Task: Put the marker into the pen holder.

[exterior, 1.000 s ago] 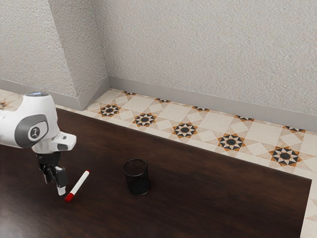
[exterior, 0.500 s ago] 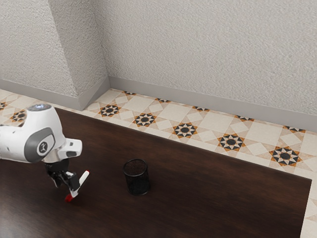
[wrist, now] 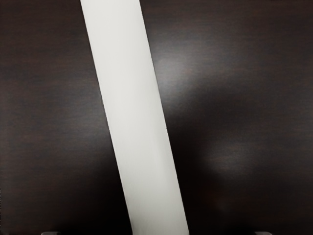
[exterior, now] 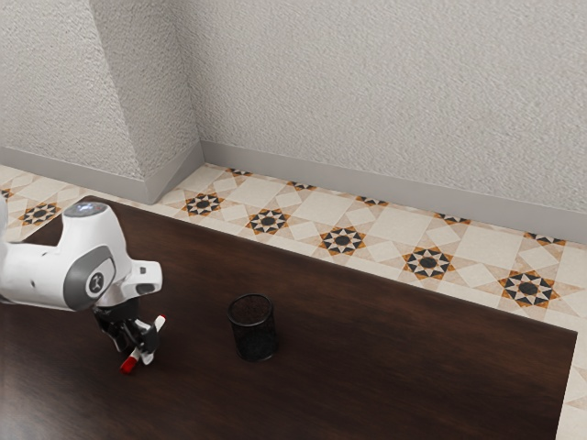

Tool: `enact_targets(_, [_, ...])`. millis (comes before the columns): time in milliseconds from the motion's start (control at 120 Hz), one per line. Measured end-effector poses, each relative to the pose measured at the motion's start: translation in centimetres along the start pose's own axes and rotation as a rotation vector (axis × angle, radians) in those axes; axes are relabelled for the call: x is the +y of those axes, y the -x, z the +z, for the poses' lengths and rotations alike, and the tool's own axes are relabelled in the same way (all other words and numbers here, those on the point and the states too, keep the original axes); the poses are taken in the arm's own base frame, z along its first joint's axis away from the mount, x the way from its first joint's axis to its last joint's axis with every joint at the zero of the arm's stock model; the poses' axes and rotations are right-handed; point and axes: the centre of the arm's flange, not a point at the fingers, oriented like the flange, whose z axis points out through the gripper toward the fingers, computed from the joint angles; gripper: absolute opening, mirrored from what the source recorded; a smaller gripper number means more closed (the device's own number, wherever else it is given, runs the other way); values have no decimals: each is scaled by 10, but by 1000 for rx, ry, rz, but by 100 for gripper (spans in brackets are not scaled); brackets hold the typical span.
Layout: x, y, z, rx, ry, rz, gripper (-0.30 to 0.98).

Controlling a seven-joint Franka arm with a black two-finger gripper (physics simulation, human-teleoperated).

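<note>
The gripper (exterior: 135,354), open, straddles the marker (wrist: 137,117), its fingers parted on either side. The marker, white with red ends, lies on the dark worktop (exterior: 394,367); the black pen holder (exterior: 254,330) stands upright nearby, toward the exterior view's right.

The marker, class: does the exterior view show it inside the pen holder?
No, the marker lies on the dark table at the gripper, apart from the pen holder.
</note>
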Motion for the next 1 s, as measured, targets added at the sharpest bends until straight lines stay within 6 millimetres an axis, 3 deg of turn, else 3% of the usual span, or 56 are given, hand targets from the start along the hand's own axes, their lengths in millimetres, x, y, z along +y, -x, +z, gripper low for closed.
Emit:
enact_targets(83, [-2,0,1,2,3,-16,42])
enact_targets(233, [-6,1,0,8,5,-37,54])
enact_targets(350, [-9,1,-3,14,10,-49,34])
enact_targets(458, [-11,2,-4,13,10,-57,30])
enact_targets(767, [-11,2,-4,16,34,-48,42])
enact_targets(1000, [-8,3,-4,21,69,23,61])
